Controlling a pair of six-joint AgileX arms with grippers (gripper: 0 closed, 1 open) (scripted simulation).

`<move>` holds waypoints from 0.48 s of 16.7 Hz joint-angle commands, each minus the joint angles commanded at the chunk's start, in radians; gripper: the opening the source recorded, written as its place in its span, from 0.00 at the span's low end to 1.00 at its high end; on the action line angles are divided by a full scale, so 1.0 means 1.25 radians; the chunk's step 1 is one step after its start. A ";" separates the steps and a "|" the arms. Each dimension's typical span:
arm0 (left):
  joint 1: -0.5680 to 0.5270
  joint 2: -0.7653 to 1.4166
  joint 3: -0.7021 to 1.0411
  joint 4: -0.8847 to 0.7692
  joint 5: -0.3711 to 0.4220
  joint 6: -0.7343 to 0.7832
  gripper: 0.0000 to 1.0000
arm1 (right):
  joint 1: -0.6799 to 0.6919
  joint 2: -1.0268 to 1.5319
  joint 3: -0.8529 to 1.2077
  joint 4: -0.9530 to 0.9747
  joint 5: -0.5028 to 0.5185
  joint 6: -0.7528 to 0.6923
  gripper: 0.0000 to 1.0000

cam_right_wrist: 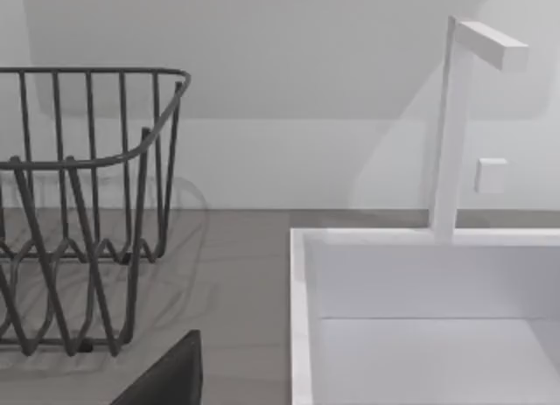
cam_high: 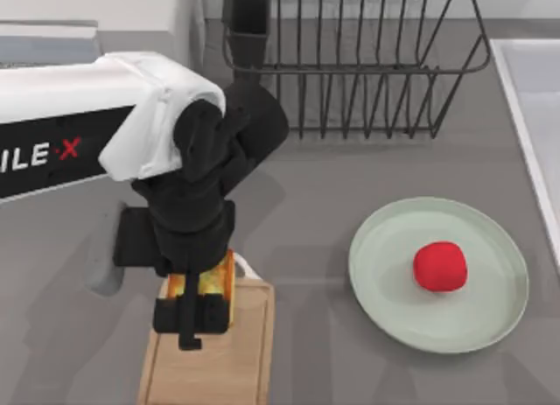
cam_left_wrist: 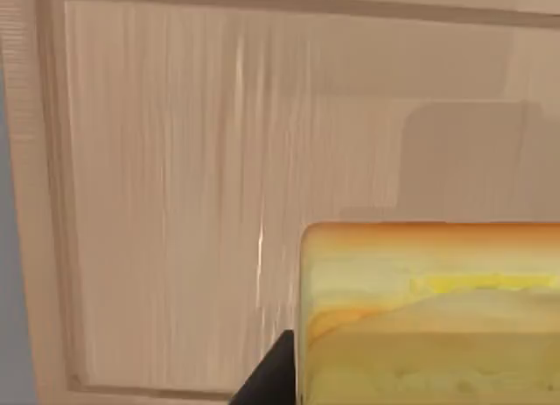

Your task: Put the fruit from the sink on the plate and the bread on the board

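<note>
Bread (cam_high: 210,287) sits clamped in left gripper (cam_high: 194,313), fingers closed against its sides, held over the far end of the board (cam_high: 223,366), close above the wood; contact with the board unclear. Left wrist view: bread (cam_left_wrist: 429,313) just above board surface (cam_left_wrist: 175,204). Fruit (cam_high: 440,267) lies on plate (cam_high: 439,274), well to the right of the gripper. Sink (cam_right_wrist: 420,317) with tap and dish rack (cam_right_wrist: 83,212) appear in right wrist view; right gripper's opening can't be told.
</note>
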 joint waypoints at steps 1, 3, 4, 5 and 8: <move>-0.001 -0.003 -0.002 0.003 0.000 -0.009 0.00 | 0.000 0.000 0.000 0.000 0.000 0.000 1.00; -0.001 -0.003 -0.002 0.003 0.000 -0.009 0.00 | 0.000 0.000 0.000 0.000 0.000 0.000 1.00; -0.001 -0.003 -0.002 0.003 0.000 -0.009 0.00 | 0.000 0.000 0.000 0.000 0.000 0.000 1.00; -0.001 -0.003 -0.002 0.003 0.000 -0.009 0.00 | 0.000 0.000 0.000 0.000 0.000 0.000 1.00; 0.002 0.003 -0.005 0.010 0.000 -0.007 0.00 | 0.000 0.000 0.000 0.000 0.000 0.000 1.00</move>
